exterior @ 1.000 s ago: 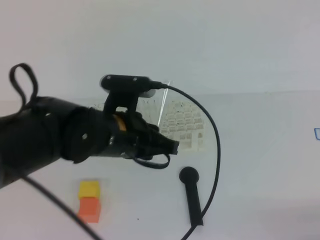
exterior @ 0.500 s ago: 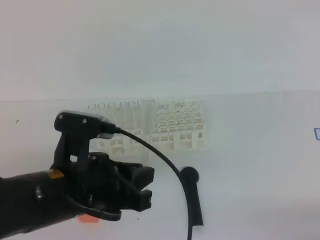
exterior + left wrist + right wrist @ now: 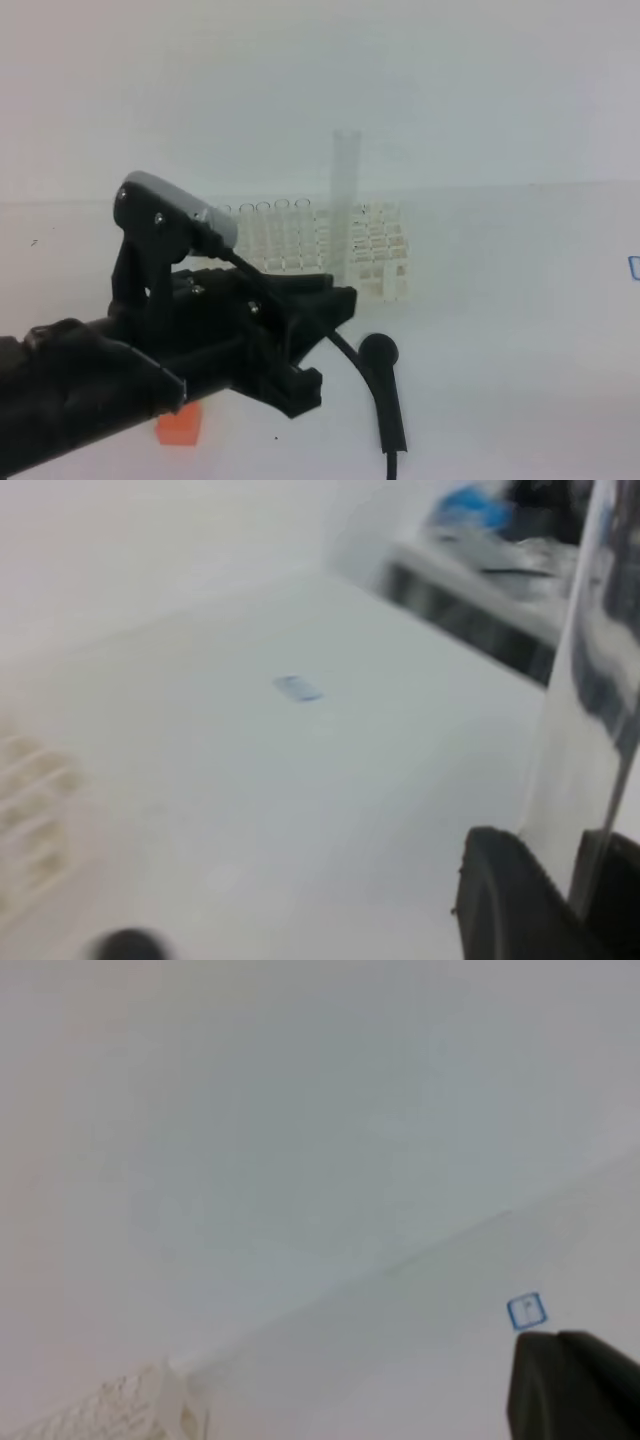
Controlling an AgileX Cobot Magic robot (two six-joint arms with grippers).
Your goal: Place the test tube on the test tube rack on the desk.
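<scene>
Now: L gripper (image 3: 330,300) holds the tube (image 3: 346,200) upright, jaws closed on its lower part; in the wrist view the glass runs up the right edge between the dark fingers (image 3: 505,900). The tube stands tall against the rack (image 3: 370,250), open rim up, lower end hidden by the gripper, but the tip is not yet over a hole. Rack sits on the desk (image 3: 520,300), back-centre, w/ a row of other clear tubes along its rear left.

Step, as I read it: transport still in hand, insertion not begun. Tube not yet seated, too much of it shows above the lattice.

Next calls for: keep tube vertical, centre rounded end over one free square hole, lower straight, then open jaws only once rack carries it. Glass is slick + thin, so gentle descent, no side load.

R gripper (image 3: 575,1385): only a dark corner visible in its own wrist view, state can't be told; parked off right near a blue mark (image 3: 526,1311).

Black stick (image 3: 385,390) lies in front of the rack; orange block (image 3: 180,423) peeks out under the arm. Neither involved.
</scene>
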